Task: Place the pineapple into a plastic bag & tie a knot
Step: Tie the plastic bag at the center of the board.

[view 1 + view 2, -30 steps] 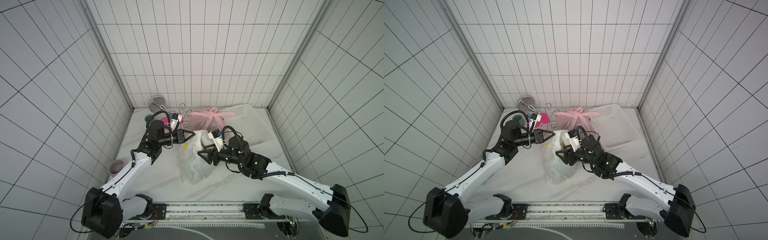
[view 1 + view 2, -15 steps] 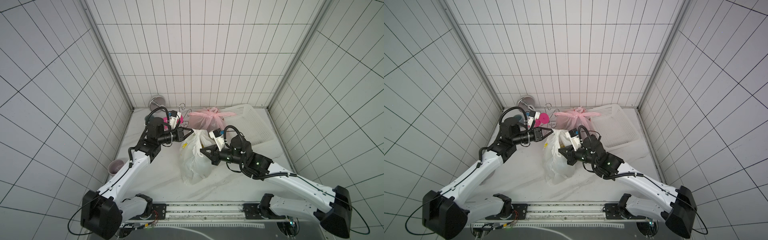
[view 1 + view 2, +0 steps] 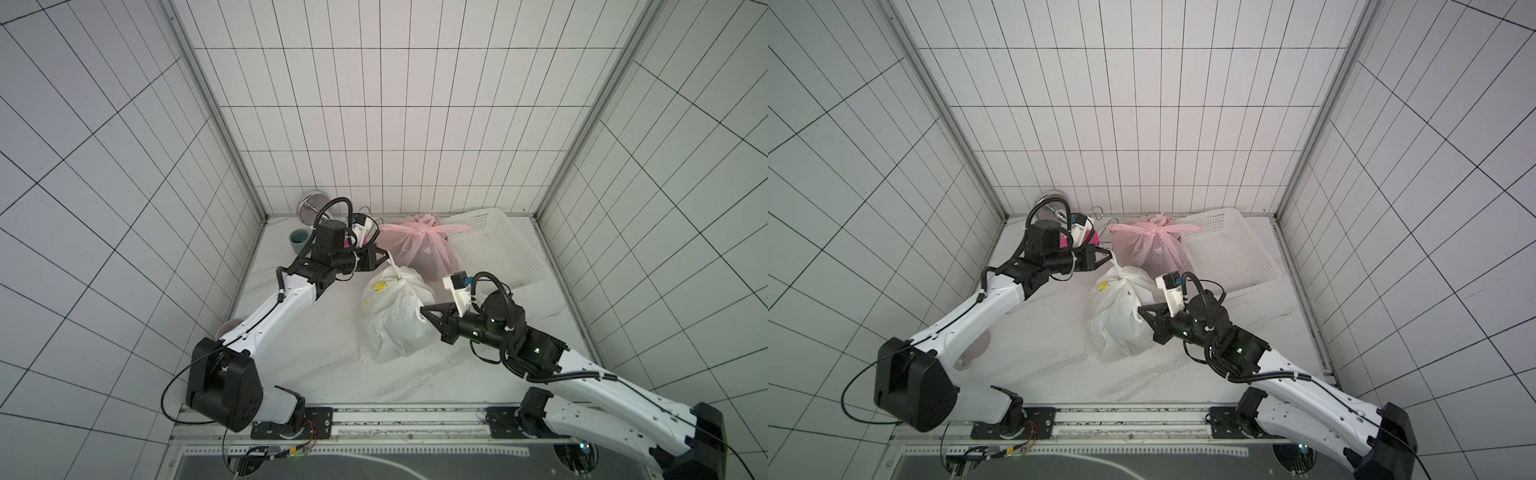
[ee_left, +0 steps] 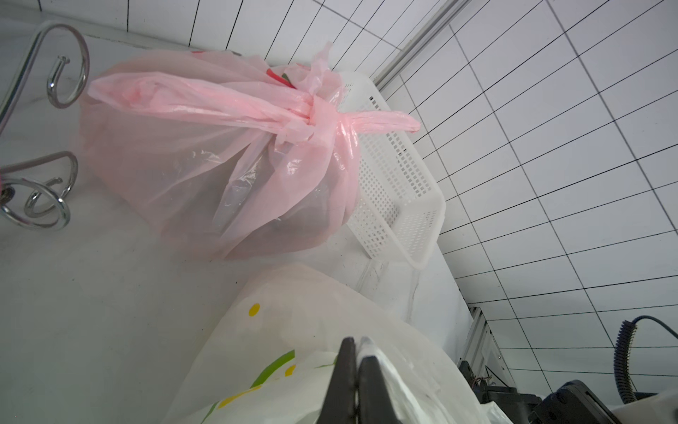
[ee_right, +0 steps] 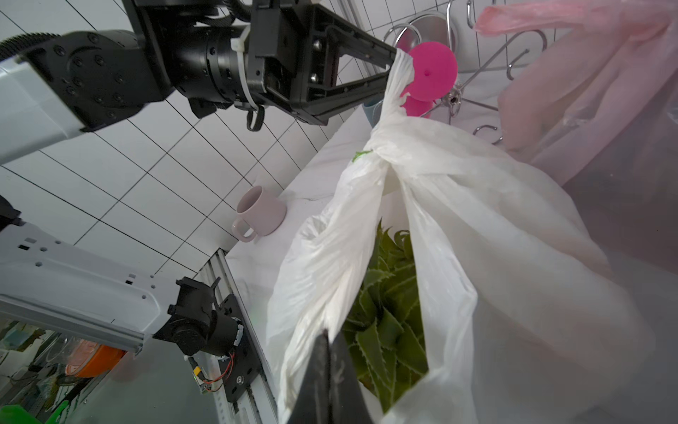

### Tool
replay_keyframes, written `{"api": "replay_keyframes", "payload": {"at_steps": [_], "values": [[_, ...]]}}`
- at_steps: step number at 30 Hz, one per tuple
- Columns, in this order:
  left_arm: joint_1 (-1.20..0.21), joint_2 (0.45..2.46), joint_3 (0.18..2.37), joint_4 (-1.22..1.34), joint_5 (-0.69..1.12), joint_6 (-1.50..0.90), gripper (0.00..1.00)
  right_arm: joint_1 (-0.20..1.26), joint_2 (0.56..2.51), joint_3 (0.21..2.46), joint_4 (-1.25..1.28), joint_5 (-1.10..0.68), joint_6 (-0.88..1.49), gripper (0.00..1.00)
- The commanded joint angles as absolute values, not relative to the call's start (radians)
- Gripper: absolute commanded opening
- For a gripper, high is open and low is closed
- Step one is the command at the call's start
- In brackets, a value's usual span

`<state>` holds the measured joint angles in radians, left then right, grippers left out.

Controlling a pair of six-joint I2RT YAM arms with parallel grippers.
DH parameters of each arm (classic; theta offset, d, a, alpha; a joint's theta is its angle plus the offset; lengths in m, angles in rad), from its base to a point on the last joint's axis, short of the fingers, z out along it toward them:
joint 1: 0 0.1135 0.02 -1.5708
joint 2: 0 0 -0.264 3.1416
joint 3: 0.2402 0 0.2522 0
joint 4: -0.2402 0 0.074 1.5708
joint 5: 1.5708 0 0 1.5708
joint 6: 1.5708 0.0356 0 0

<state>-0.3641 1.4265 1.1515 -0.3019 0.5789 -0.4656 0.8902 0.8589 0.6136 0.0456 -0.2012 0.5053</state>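
Observation:
A white plastic bag (image 3: 395,320) (image 3: 1121,320) with yellow and green print stands mid-table. Through its gaping side the right wrist view shows the pineapple's (image 5: 389,304) green spiky leaves. The bag's two handle strips cross in a twist (image 5: 378,154) above the fruit. My left gripper (image 3: 388,254) (image 3: 1112,252) (image 4: 355,345) is shut on the strip running up and back-left. The right gripper (image 3: 422,309) (image 3: 1139,309) (image 5: 326,336) is shut on the other strip, at the bag's right side. The pineapple's body is hidden by the plastic.
A tied pink bag (image 3: 419,249) sits just behind the white one, beside a white perforated basket (image 3: 490,249). A chrome wire rack (image 4: 44,191), a pink disc (image 5: 433,73) and a teal cup (image 3: 298,239) stand back left. A mauve mug (image 5: 260,213) is under the left arm.
The right gripper was open a second ago; it has shut on a bag strip and drawn it rightward. The left gripper has drawn its strip slightly back, pulling the twist taut.

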Motion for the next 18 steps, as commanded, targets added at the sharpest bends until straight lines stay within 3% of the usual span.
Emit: {"api": "replay_keyframes", "payload": {"at_steps": [1, 5, 9, 10, 12, 13, 15, 18], "values": [[-0.300, 1.470, 1.195, -0.211, 0.239, -0.435, 0.00, 0.909, 0.833, 0.504, -0.045, -0.260, 0.522, 0.00], [-0.295, 1.479, 1.180, -0.211, 0.208, -0.422, 0.00, 0.909, 0.863, 0.466, -0.042, -0.221, 0.520, 0.00], [-0.300, 1.456, 1.161, -0.173, 0.418, -0.392, 0.03, 0.904, 0.865, 0.523, -0.038, -0.170, 0.501, 0.01], [-0.308, 1.448, 1.159, -0.180, 0.475, -0.387, 0.20, 0.899, 0.861, 0.557, -0.041, -0.138, 0.491, 0.25], [-0.330, 1.420, 1.154, -0.226, 0.497, -0.368, 0.61, 0.886, 0.844, 0.622, -0.043, -0.078, 0.460, 0.62], [-0.339, 1.392, 1.147, -0.253, 0.479, -0.365, 0.97, 0.877, 0.830, 0.659, -0.045, -0.031, 0.444, 0.75], [-0.342, 1.340, 1.128, -0.294, 0.413, -0.379, 0.98, 0.855, 0.804, 0.714, -0.044, 0.050, 0.407, 0.88], [-0.324, 1.250, 1.092, -0.318, 0.312, -0.391, 0.98, 0.797, 0.767, 0.765, -0.020, 0.159, 0.364, 0.99]]}}
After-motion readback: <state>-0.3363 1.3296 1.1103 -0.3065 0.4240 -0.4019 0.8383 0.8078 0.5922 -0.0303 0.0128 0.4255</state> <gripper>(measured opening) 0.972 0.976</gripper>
